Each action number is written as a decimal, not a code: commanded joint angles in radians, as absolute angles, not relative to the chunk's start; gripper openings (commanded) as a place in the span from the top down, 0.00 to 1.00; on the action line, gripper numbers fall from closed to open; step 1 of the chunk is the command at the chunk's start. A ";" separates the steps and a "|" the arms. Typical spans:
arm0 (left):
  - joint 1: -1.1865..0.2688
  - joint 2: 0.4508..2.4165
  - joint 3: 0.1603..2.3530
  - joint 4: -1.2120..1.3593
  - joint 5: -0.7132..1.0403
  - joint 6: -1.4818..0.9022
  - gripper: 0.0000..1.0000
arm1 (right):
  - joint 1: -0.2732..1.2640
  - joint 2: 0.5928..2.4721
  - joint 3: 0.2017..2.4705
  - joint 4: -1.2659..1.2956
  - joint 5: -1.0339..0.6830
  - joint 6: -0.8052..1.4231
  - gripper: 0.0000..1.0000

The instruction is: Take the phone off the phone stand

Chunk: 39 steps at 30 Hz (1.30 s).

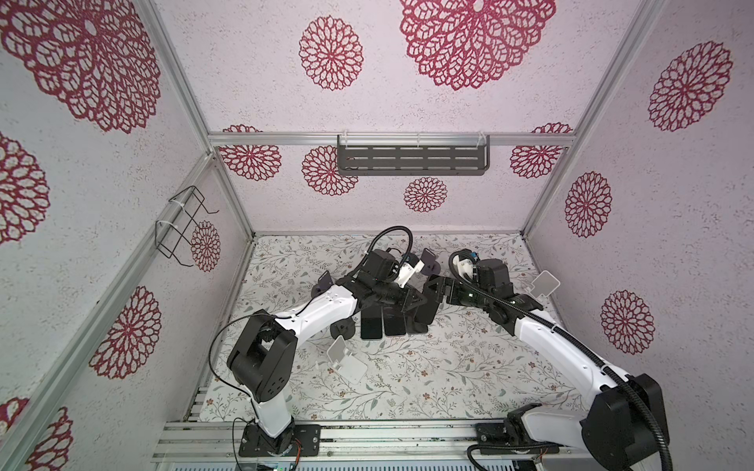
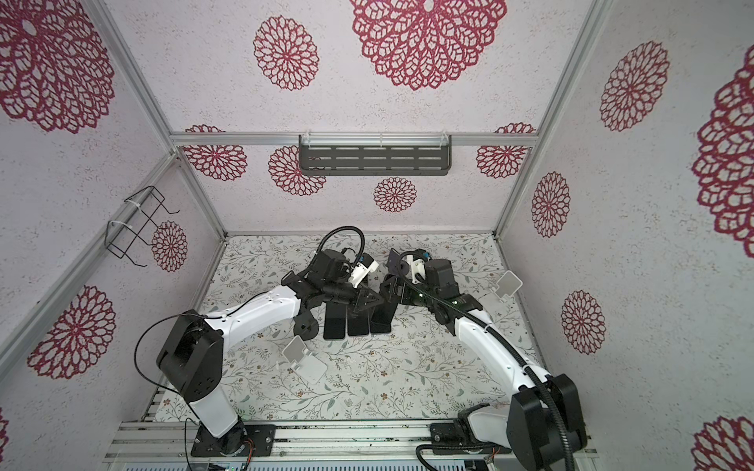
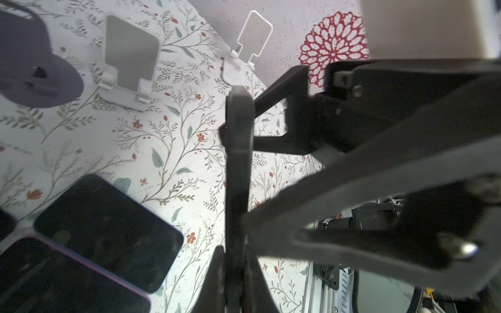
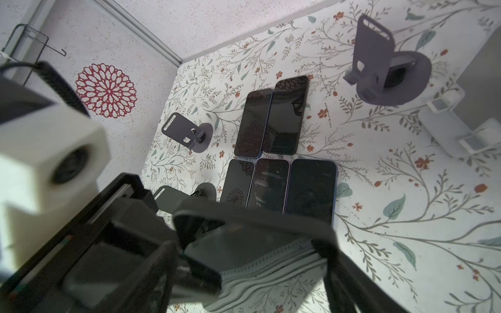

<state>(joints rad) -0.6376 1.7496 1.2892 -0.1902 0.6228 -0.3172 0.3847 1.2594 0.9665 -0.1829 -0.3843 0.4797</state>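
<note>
Clamping left jaws on a dark phone (image 3: 238,162) above the floral bench (image 1: 428,367). Holding right jaws apart at its far end.

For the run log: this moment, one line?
left gripper: jaws shut on phone | right gripper: jaws open | five phones flat on mat

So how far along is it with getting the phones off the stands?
Nearly done. Five phones lie flat on the table, and the stands in view are empty. In hand: the left gripper is shut on a sixth phone in the air, with the right gripper open around it. Left: probably laying it down.
</note>
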 commanded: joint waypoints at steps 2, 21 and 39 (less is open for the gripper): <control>-0.536 1.637 1.290 -0.197 0.633 -0.349 1.00 | 0.362 1.225 1.055 -0.293 -0.323 0.312 0.08; -0.330 1.496 1.353 -0.507 0.685 -0.284 1.00 | 0.194 1.821 1.583 -0.397 -0.357 -0.155 0.57; -0.279 1.448 1.312 -0.484 0.716 -0.270 1.00 | 0.223 2.281 2.007 -0.466 -0.416 -0.094 0.32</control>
